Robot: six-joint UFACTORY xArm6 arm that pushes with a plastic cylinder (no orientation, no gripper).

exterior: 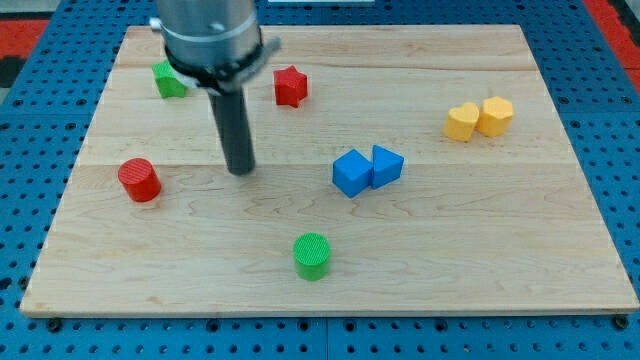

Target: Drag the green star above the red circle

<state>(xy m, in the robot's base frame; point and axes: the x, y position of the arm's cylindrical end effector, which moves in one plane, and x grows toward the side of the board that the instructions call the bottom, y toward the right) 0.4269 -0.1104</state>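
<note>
The green star (167, 80) lies near the board's top left, partly hidden behind the arm's grey body. The red circle (139, 180) sits at the view's left, below the green star. My tip (240, 170) rests on the board to the right of the red circle and well below and to the right of the green star. It touches no block.
A red star (290, 86) lies at top centre, right of the rod. Two blue blocks (366, 170) touch each other at the middle. A green cylinder (312, 256) sits at bottom centre. Two yellow blocks (478, 119) touch at the right. The wooden board (560, 250) lies on blue pegboard.
</note>
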